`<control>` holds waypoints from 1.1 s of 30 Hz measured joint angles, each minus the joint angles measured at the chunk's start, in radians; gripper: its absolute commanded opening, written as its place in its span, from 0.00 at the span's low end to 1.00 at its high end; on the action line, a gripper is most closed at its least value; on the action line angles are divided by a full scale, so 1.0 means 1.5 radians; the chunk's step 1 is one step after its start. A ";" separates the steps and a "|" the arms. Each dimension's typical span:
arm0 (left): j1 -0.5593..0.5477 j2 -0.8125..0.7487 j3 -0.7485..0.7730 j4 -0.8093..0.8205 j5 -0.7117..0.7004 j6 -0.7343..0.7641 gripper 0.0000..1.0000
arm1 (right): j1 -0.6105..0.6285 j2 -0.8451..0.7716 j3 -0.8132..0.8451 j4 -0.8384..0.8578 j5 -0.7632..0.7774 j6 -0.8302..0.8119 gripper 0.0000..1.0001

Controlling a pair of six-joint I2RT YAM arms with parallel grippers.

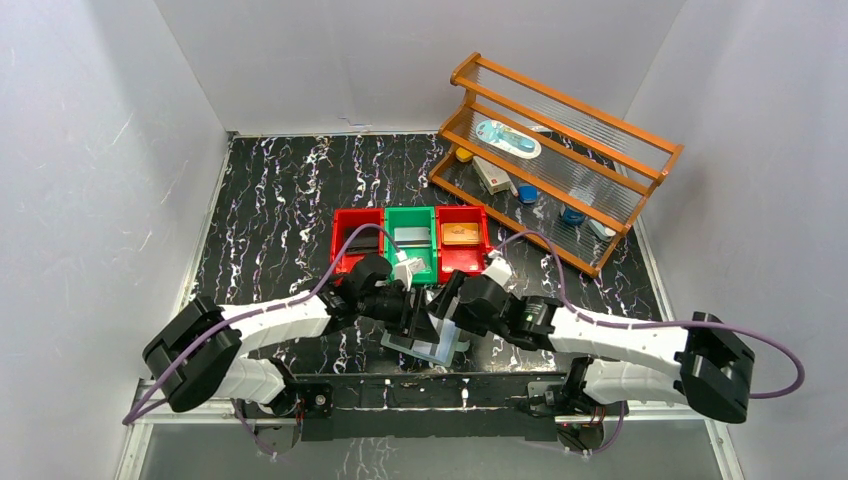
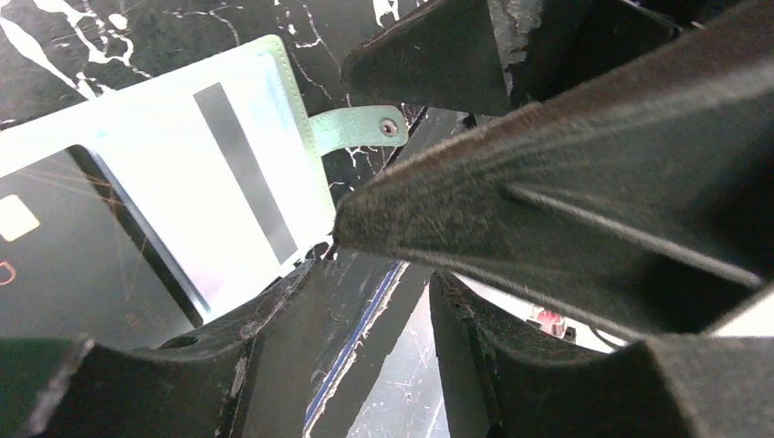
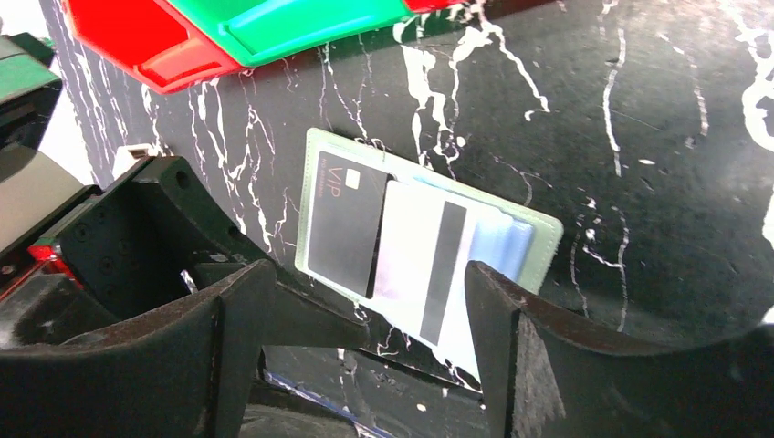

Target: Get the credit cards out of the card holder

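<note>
The sage-green card holder [image 1: 436,346] lies open on the marble top near its front edge. In the right wrist view the card holder [image 3: 538,239] holds a dark VIP card [image 3: 345,228] and a silvery-white card [image 3: 415,265] with a black stripe, which sticks part way out of a pale blue sleeve. My right gripper [image 3: 370,301] is open, its jaws either side of that card's free end. My left gripper [image 2: 383,310] is open, one fingertip [image 2: 306,274] at the holder's near edge. The holder's snap strap [image 2: 360,128] shows in the left wrist view.
A red bin [image 1: 358,245] with a dark card, a green bin [image 1: 410,242] with a grey card and a red bin [image 1: 462,238] with a tan-gold card stand in a row just behind the grippers. A wooden rack [image 1: 560,160] with small items stands back right.
</note>
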 measured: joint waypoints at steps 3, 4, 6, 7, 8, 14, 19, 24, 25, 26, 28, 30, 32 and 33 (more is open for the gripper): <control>-0.010 -0.003 0.017 -0.023 -0.015 0.014 0.45 | 0.000 -0.043 -0.031 0.004 0.008 0.009 0.70; -0.011 -0.012 0.017 -0.036 -0.031 0.018 0.45 | 0.000 -0.055 -0.040 0.005 0.011 0.011 0.68; -0.012 -0.041 0.017 -0.073 -0.066 0.023 0.46 | 0.000 -0.076 -0.056 0.017 0.014 0.016 0.62; -0.012 -0.061 0.017 -0.094 -0.087 0.026 0.46 | 0.000 -0.084 -0.063 0.022 0.014 0.017 0.60; -0.012 -0.082 0.017 -0.113 -0.109 0.028 0.47 | 0.000 -0.089 -0.067 0.028 0.013 0.017 0.58; -0.011 -0.139 0.023 -0.204 -0.228 0.036 0.54 | 0.000 -0.081 -0.080 0.083 -0.010 0.016 0.56; -0.010 -0.130 0.023 -0.219 -0.258 0.035 0.58 | 0.000 -0.015 -0.080 0.117 -0.045 0.016 0.56; -0.006 -0.100 0.027 -0.219 -0.260 0.035 0.59 | 0.000 0.037 -0.080 0.120 -0.067 0.017 0.56; -0.004 -0.096 0.027 -0.219 -0.260 0.035 0.59 | 0.000 0.042 -0.080 0.122 -0.070 0.017 0.57; -0.002 -0.091 0.028 -0.218 -0.259 0.036 0.59 | 0.000 0.046 -0.080 0.126 -0.073 0.017 0.56; 0.003 -0.084 0.028 -0.213 -0.255 0.036 0.60 | 0.000 0.054 -0.082 0.137 -0.079 0.017 0.56; 0.009 -0.077 0.028 -0.210 -0.248 0.036 0.60 | 0.000 0.061 -0.086 0.150 -0.085 0.018 0.56; 0.013 -0.070 0.030 -0.207 -0.242 0.037 0.60 | 0.000 0.070 -0.089 0.154 -0.089 0.020 0.56; 0.015 -0.067 0.032 -0.205 -0.238 0.038 0.61 | 0.000 0.075 -0.089 0.154 -0.090 0.022 0.56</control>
